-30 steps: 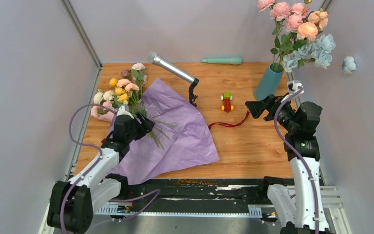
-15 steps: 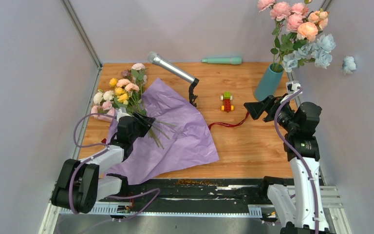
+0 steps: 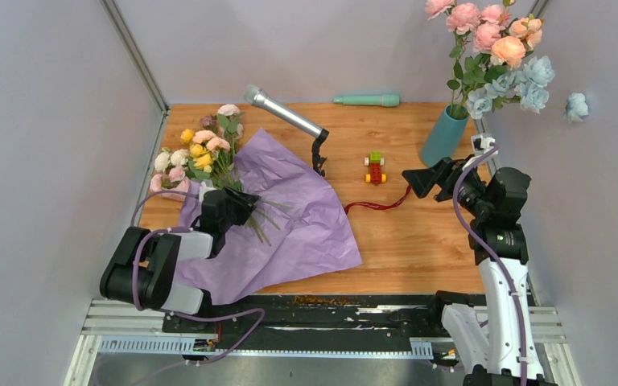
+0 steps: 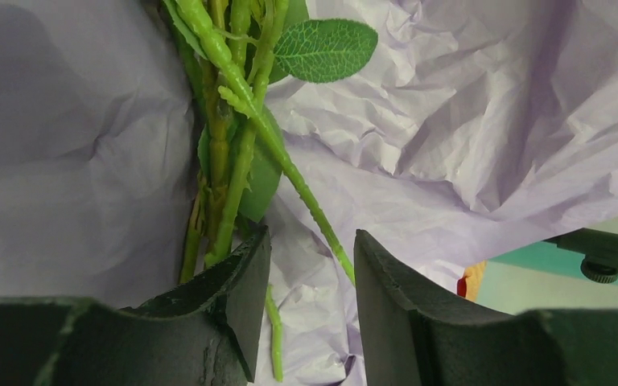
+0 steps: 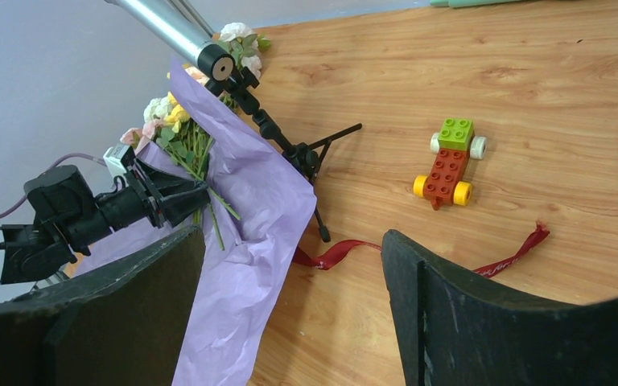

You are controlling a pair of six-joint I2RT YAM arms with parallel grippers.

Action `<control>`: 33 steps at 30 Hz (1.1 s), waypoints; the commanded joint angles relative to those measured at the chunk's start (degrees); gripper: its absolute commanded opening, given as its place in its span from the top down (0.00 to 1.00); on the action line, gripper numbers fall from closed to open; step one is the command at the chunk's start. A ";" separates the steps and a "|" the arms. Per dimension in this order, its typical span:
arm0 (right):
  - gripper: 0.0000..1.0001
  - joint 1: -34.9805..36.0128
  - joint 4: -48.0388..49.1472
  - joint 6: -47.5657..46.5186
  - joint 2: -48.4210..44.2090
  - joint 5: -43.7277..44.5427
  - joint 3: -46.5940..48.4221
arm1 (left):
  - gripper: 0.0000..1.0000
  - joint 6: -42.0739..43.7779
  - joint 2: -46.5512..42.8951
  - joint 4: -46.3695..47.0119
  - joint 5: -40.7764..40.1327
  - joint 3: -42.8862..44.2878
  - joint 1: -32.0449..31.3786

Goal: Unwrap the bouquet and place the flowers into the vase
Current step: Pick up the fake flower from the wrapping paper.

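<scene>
- The left gripper lies low on the opened lilac paper wrap. Its jaws stand partly apart, with one thin green stem running into the gap, unpinched.
- The flowers lie on the wrap's far left corner, with most stems just left of the fingers.
- The right gripper hovers with jaws spread wide and nothing between them.
- A dark red ribbon lies loose on the table.
- The teal vase stands upright at the far right, already holding pink, peach and pale blue blooms.
</scene>
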 commanded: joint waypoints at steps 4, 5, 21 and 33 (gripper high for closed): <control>0.18 -0.09 -0.50 -1.16 -0.03 -1.04 2.01 | 0.53 -1.22 2.74 6.24 -0.33 2.43 0.17; 0.18 -0.08 -0.57 -1.20 0.04 -0.98 1.91 | 0.53 -1.12 3.10 6.29 -0.41 2.54 0.17; 0.18 -0.09 -0.73 -1.77 0.92 -0.70 1.84 | 0.68 -2.29 8.39 12.33 -0.62 2.91 0.16; 0.18 -0.09 -0.93 -1.95 1.23 -0.69 1.80 | 0.96 -1.24 0.91 11.18 -1.17 0.57 0.12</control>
